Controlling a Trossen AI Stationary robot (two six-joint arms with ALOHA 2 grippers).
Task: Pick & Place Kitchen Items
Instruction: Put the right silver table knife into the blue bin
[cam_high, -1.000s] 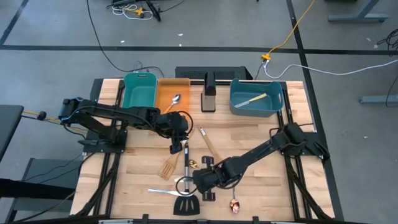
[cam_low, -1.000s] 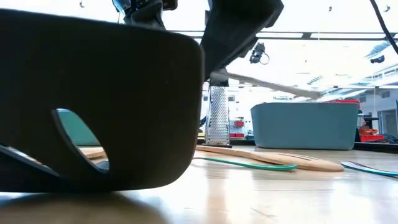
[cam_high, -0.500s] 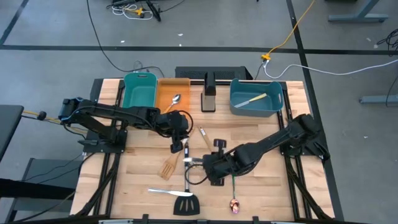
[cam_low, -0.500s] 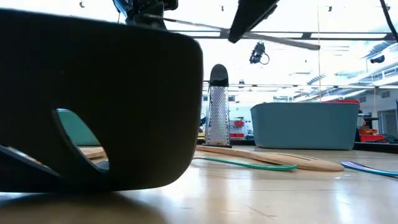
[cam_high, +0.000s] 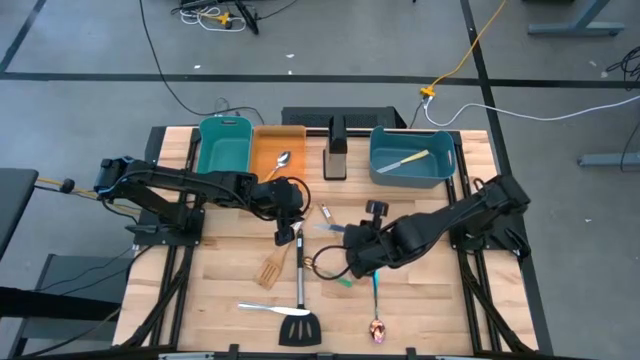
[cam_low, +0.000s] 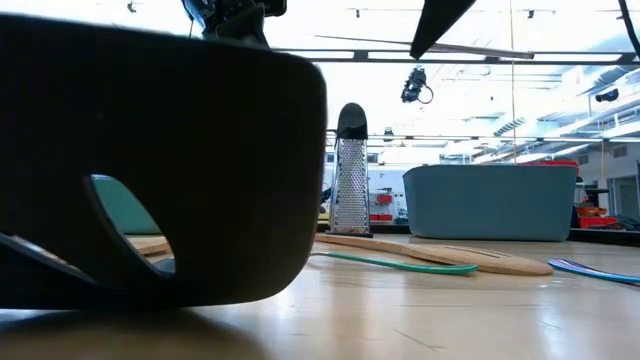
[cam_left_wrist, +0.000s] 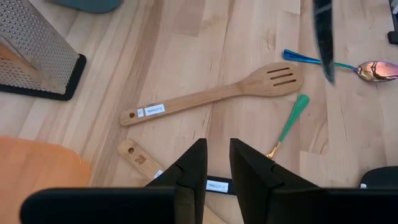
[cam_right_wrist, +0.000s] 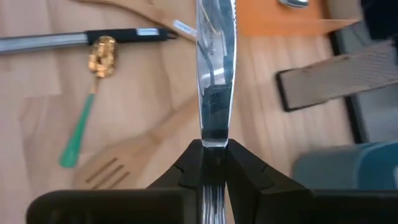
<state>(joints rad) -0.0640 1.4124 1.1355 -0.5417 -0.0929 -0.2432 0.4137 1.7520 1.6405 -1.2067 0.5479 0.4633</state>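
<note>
Wood planks cover the table (cam_high: 420, 210), with grey floor and cables beyond it at the top of the high view. Your right gripper (cam_right_wrist: 214, 163) is clamped on a silver knife (cam_right_wrist: 216, 74), carried in the air at frame centre of the high view, blade pointing left toward your left gripper. Your left gripper (cam_left_wrist: 215, 167) hangs left of centre with its jaws nearly together; it does not grip the turner (cam_high: 300, 322) handle beneath it.

To do this step well, as I judge it: keep the knife level and high enough to pass the grater (cam_high: 336, 152), travel to the blue bin (cam_high: 385, 152) at upper right, where another knife (cam_high: 410, 159) already lies, and lower the blade inside the walls before you part the jaws. Keep clear of the left arm on the way.

Count, high view:
- Bins: three — teal (cam_high: 222, 135), orange (cam_high: 265, 150), blue.
- Knives: three — one held, one in the blue bin, one (cam_high: 262, 309) on the table at lower left of centre.
- Wooden spatulas: one slotted (cam_high: 271, 270) is plain there; the left wrist view shows two (cam_left_wrist: 211, 94).
- Spoons: one in the orange bin (cam_high: 281, 161), a green-handled one (cam_left_wrist: 289, 123), a blue-handled one (cam_high: 376, 322).
- Turner: one.
- Grater: one.
</note>
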